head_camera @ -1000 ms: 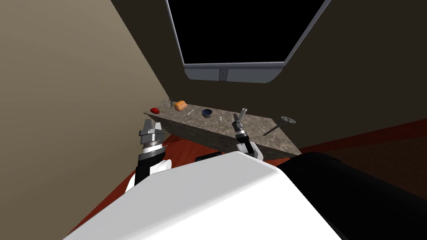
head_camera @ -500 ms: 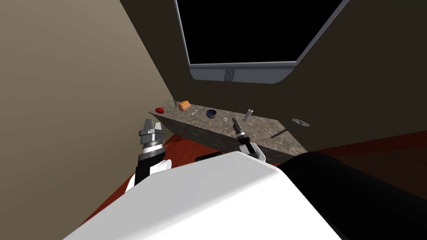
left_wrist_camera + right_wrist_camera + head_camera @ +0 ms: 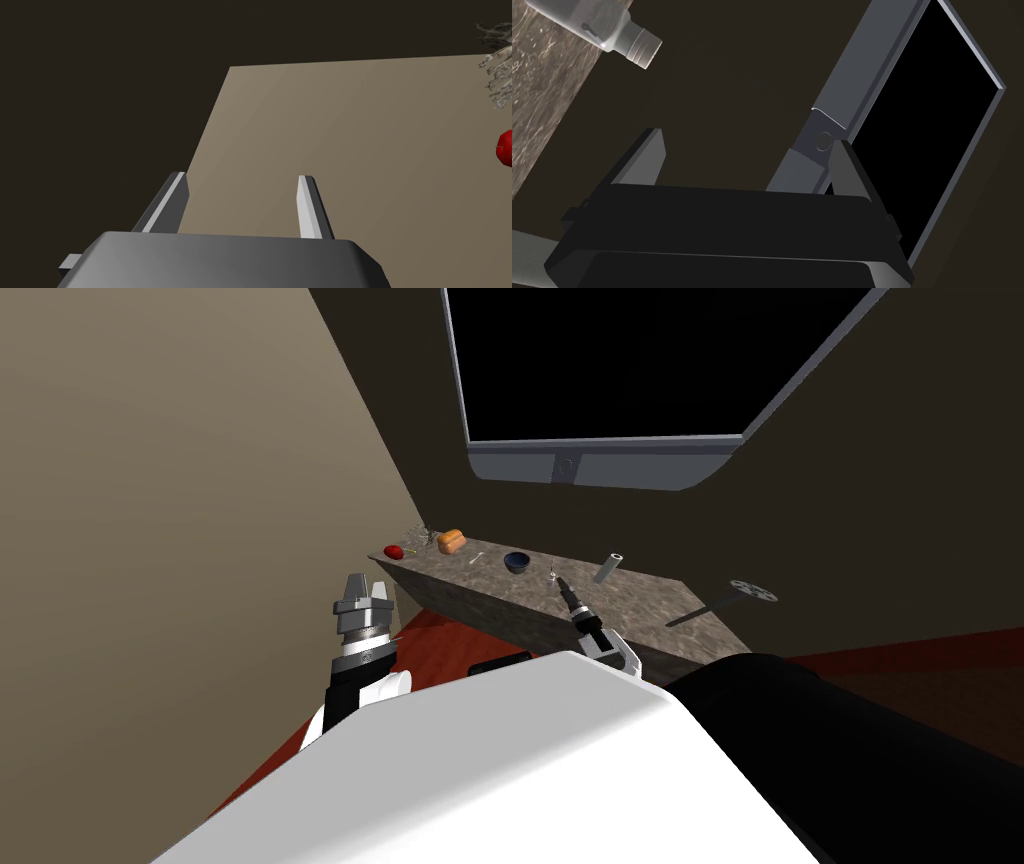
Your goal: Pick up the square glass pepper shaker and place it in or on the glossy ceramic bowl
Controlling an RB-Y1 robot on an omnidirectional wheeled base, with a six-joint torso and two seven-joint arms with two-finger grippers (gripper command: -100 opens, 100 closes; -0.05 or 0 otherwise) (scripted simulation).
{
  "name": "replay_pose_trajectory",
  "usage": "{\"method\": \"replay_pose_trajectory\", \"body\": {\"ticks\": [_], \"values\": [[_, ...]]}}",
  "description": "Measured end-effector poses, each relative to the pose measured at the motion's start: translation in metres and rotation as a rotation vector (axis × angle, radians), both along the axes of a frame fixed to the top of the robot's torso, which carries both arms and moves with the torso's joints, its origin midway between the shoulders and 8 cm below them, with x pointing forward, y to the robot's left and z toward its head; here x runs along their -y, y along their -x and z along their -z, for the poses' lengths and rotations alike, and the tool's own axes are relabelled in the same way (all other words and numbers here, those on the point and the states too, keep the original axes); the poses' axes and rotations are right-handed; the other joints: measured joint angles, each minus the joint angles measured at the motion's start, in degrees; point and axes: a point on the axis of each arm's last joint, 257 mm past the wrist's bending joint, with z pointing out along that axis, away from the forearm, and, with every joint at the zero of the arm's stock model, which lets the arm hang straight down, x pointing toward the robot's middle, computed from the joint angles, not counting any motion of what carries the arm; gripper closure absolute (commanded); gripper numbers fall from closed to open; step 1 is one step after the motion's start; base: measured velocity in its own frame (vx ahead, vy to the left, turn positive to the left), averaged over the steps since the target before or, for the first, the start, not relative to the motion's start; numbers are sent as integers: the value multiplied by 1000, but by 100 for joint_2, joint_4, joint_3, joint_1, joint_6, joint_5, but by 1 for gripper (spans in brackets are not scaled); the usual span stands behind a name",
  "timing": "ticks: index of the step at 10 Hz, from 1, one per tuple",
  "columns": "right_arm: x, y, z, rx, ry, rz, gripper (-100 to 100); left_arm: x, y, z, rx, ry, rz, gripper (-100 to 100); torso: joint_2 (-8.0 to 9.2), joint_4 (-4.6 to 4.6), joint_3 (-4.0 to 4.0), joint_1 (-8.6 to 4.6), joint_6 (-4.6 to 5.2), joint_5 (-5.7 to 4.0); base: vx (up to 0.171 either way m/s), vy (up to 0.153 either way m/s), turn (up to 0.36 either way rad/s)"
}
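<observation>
The pepper shaker [image 3: 608,567] is a small clear square bottle with a ribbed cap, standing on the marbled counter [image 3: 640,608]. In the right wrist view the shaker [image 3: 607,30] lies off to one side of my right gripper [image 3: 744,150], well beyond its fingers. My right gripper [image 3: 562,584] hovers over the counter's front part, open and empty, just right of the shaker. My left gripper [image 3: 360,593] is open and empty beside the counter's left end; the left wrist view shows the left gripper [image 3: 240,185] facing a beige wall.
On the counter's left end are a red fruit [image 3: 394,552], an orange lump [image 3: 451,541] and a small white utensil [image 3: 477,556]. A tall grey item [image 3: 552,575] stands by the right gripper. A long-handled masher [image 3: 720,603] lies at the right end. A grey-framed black window [image 3: 600,458] hangs above.
My head view has swung, so the counter and window sit further right in the picture. The right gripper has come closer to the shaker, toward the bowl side. The left arm is unchanged.
</observation>
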Motion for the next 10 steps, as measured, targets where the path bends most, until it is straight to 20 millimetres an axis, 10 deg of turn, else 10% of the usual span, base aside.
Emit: {"method": "replay_pose_trajectory", "body": {"ticks": [10], "values": [[121,22,96,-339,389,110,-100,0,0,0,0,0,0,0,-13,-3,-8,19,1,4,66,109,59]]}}
